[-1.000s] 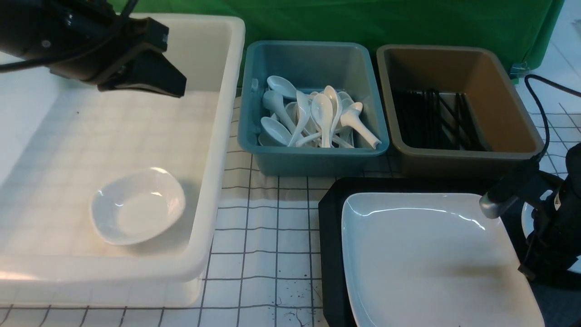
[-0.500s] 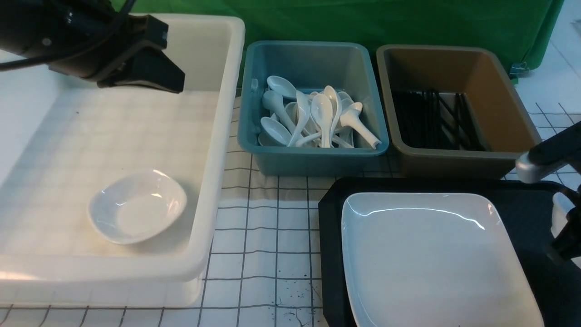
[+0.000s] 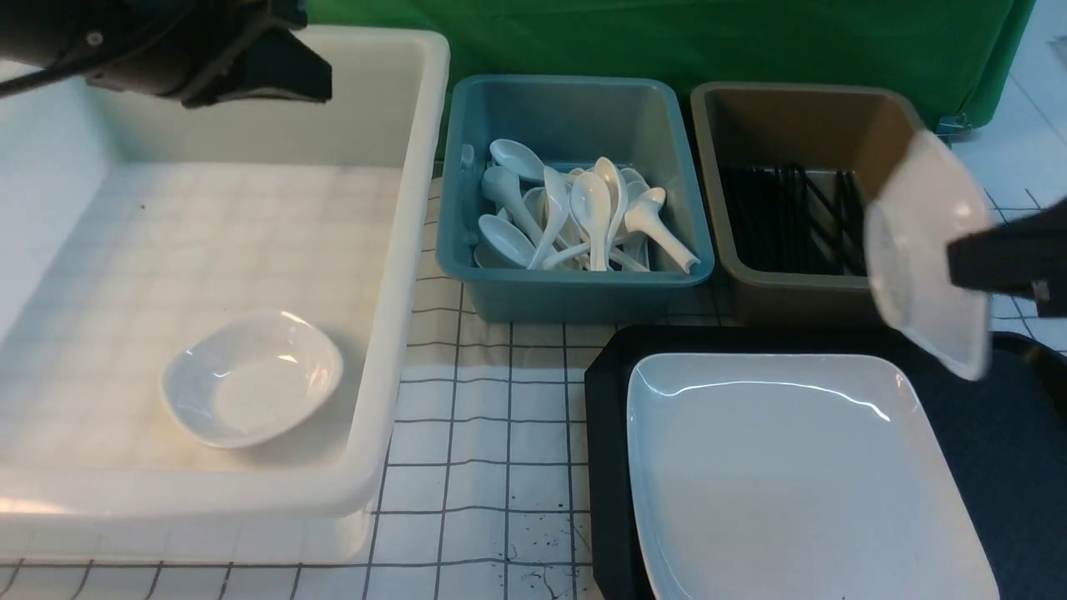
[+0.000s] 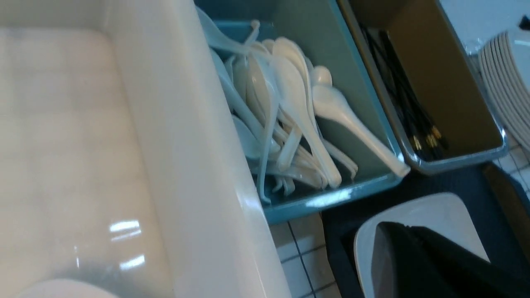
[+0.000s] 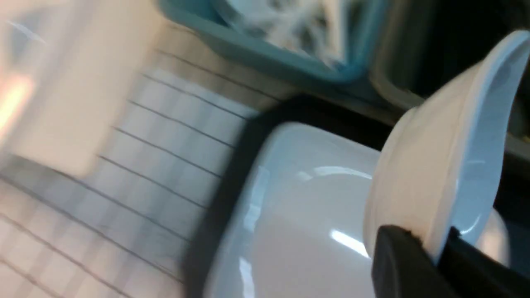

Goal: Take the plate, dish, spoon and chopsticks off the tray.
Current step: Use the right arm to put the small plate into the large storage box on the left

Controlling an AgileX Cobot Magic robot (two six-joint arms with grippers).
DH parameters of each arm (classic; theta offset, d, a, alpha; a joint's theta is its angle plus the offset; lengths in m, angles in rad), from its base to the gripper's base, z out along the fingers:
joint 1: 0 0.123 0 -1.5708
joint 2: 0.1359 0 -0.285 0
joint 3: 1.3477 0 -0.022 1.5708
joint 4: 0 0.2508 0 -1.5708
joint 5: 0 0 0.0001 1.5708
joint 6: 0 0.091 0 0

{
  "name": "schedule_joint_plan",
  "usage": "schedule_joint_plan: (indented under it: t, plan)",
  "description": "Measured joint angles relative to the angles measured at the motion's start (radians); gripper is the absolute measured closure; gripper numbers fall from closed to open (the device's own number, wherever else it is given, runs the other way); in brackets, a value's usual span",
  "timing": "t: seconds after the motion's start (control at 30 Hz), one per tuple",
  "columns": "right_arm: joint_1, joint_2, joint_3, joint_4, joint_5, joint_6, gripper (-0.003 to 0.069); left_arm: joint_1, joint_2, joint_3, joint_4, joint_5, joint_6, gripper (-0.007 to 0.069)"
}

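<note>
Right hand [image 5: 434, 250] clamps dish [image 3: 913, 225], left-wrist-only plate stack [image 4: 507, 78]

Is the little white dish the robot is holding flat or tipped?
Tipped. The dish stands almost on its edge in the air, its rim pinched by the right tool.

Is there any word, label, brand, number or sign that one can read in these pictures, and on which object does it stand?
No text can be read.
The white tub, blue tub, brown tub, plate, tray and the dish held in the right claw show no print.
A tiny pale spot on the right arm may be a label, but it is too small to read.
</note>
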Motion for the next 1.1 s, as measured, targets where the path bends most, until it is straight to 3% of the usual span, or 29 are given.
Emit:
schedule_joint_plan:
  t: [0.03, 0.07, 0.1, 0.2, 0.3, 0.47, 0.5, 0.6, 0.77, 0.9, 1.1]
  plan:
    - [0.005, 0.043, -0.039, 0.186, 0.022, -0.128, 0.0580, 0.003, 0.000, -0.006, -0.004, -0.024, -0.002, 0.0603]
    - [0.006, 0.049, -0.044, 0.186, 0.026, -0.128, 0.0580, 0.003, 0.000, -0.007, -0.004, -0.025, -0.003, 0.0603]
    - [0.021, 0.093, -0.080, 0.306, 0.054, -0.226, 0.0580, 0.017, 0.000, -0.026, -0.008, -0.024, -0.008, 0.0603]
    - [0.088, 0.202, -0.182, 0.458, 0.106, -0.343, 0.0580, 0.095, 0.001, -0.102, -0.015, 0.004, -0.040, 0.0603]
    - [0.155, 0.291, -0.262, 0.486, 0.108, -0.387, 0.0580, 0.169, 0.001, -0.162, -0.020, 0.036, -0.067, 0.0603]
    - [0.387, 0.610, -0.556, 0.503, 0.102, -0.495, 0.0580, 0.376, -0.001, -0.239, -0.111, 0.149, -0.090, 0.0603]
    - [0.387, 0.610, -0.556, 0.503, 0.102, -0.501, 0.0580, 0.387, -0.001, -0.239, -0.116, 0.158, -0.090, 0.0603]
    - [0.474, 0.781, -0.719, 0.455, 0.082, -0.559, 0.0580, 0.446, -0.001, -0.239, -0.129, 0.228, -0.091, 0.0603]
    - [0.569, 1.039, -0.955, 0.192, 0.008, -0.579, 0.0580, 0.480, -0.001, -0.239, -0.114, 0.326, -0.093, 0.0603]
    - [0.608, 1.176, -1.037, 0.004, -0.062, -0.537, 0.0580, 0.480, -0.001, -0.239, -0.111, 0.356, -0.093, 0.0603]
    - [0.620, 1.262, -1.046, -0.117, -0.110, -0.472, 0.0564, 0.480, -0.001, -0.239, -0.119, 0.358, -0.091, 0.0603]
